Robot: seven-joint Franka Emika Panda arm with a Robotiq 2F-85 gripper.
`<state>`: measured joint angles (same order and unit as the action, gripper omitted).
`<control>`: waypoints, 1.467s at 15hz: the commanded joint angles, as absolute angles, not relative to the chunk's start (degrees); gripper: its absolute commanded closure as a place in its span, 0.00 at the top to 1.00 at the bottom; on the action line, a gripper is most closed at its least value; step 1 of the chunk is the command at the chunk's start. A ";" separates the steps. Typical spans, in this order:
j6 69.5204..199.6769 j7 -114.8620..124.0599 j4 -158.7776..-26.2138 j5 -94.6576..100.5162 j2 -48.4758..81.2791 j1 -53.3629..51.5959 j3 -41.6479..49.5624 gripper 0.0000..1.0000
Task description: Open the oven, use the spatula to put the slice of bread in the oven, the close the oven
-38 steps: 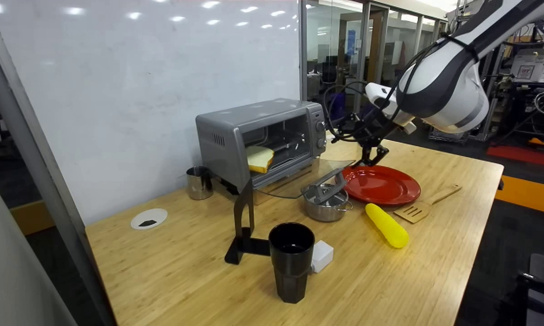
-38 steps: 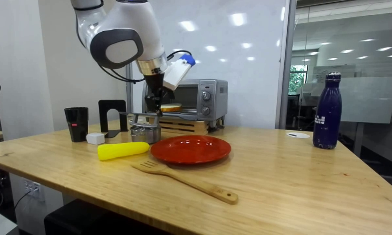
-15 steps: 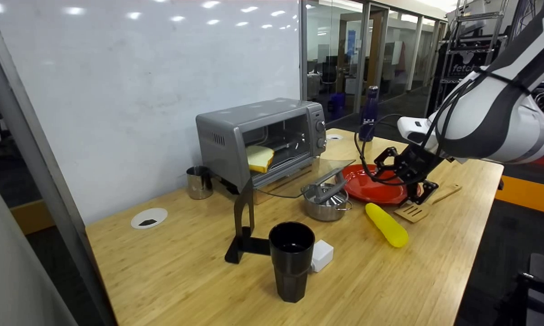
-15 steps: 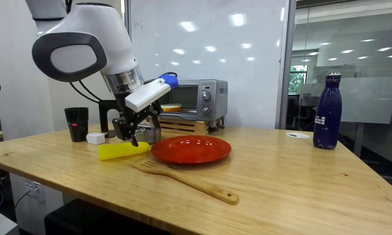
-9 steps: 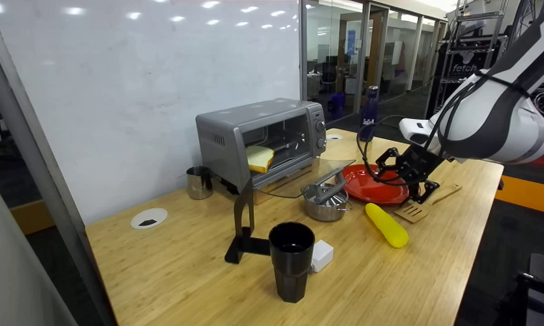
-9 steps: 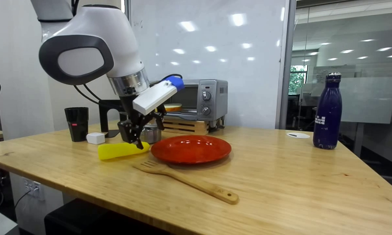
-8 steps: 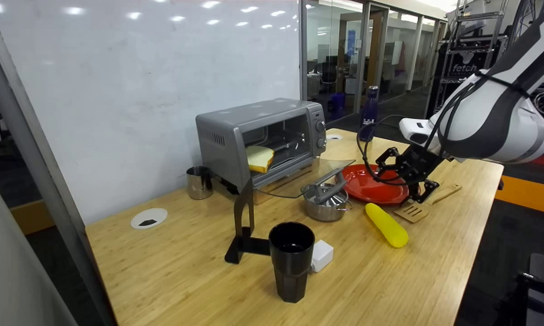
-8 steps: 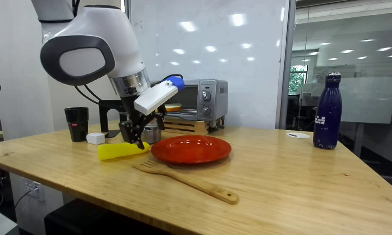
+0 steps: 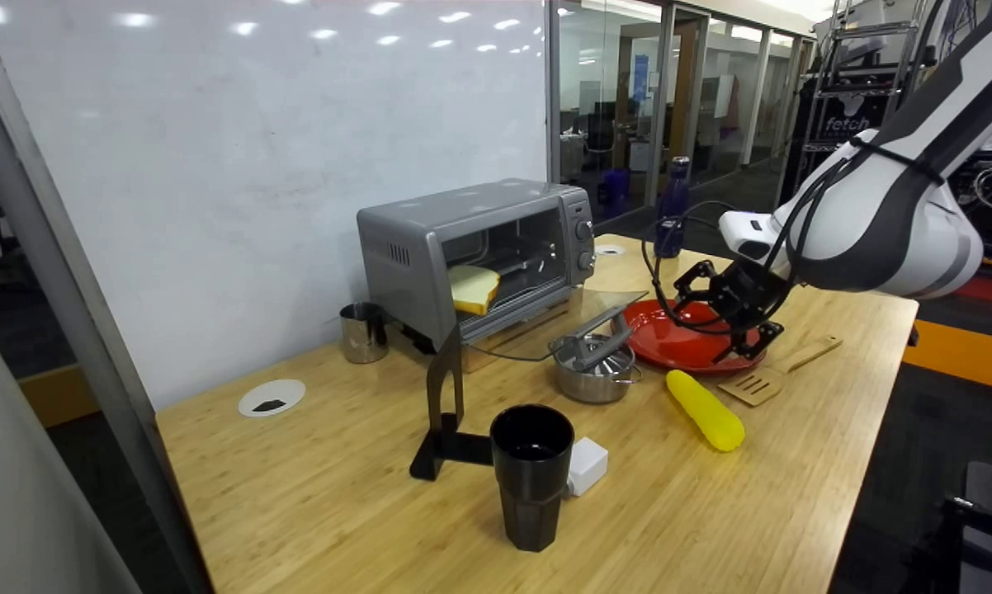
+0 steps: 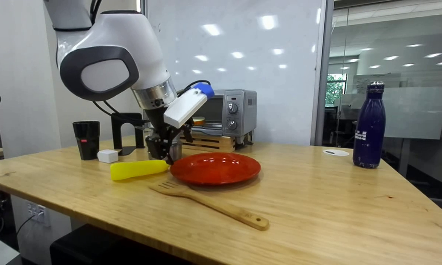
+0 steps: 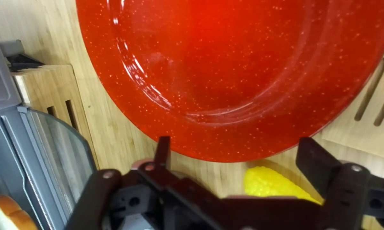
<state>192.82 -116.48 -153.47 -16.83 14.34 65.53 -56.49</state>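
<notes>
The grey oven (image 9: pixel 471 205) has its glass door lowered, the door's handle (image 9: pixel 602 346) resting over a steel pot. Inside, the slice of bread (image 9: pixel 473 287) lies on the rack at the left of the opening; its crust also shows in the wrist view's lower left corner (image 11: pixel 11 215). The wooden spatula (image 10: pixel 221 206) lies flat on the table beside the red plate (image 10: pixel 215 167), its slotted blade against the rim. My gripper (image 11: pixel 235 142) hangs above the plate's near edge in the wrist view, jaws wide apart, holding nothing.
A yellow elongated object (image 9: pixel 706 412) lies below the gripper, next to the steel pot (image 9: pixel 592 384). A black stand (image 9: pixel 446 421), black cup (image 9: pixel 533 478) and white block (image 9: pixel 587 466) stand nearby. A blue bottle (image 10: pixel 370 127) and metal pitcher (image 9: pixel 364 334) stand farther off.
My gripper has drawn back from above the oven door and pot and turned, its fingers now spread. Over the last half second it shifts slightly back toward the oven. Door, bread and spatula stay put.
</notes>
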 commanded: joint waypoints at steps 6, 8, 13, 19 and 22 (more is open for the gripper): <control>199.24 -122.07 -148.71 -16.28 20.95 54.06 -46.42 1.00; 199.84 -122.75 -147.41 -16.14 22.28 52.30 -44.79 1.00; 197.87 -122.54 -142.95 -15.06 23.03 49.72 -42.17 1.00; 197.83 -122.34 -142.21 -13.70 22.87 48.45 -40.87 1.00; 197.82 -121.61 -142.17 -11.68 21.94 49.87 -42.20 1.00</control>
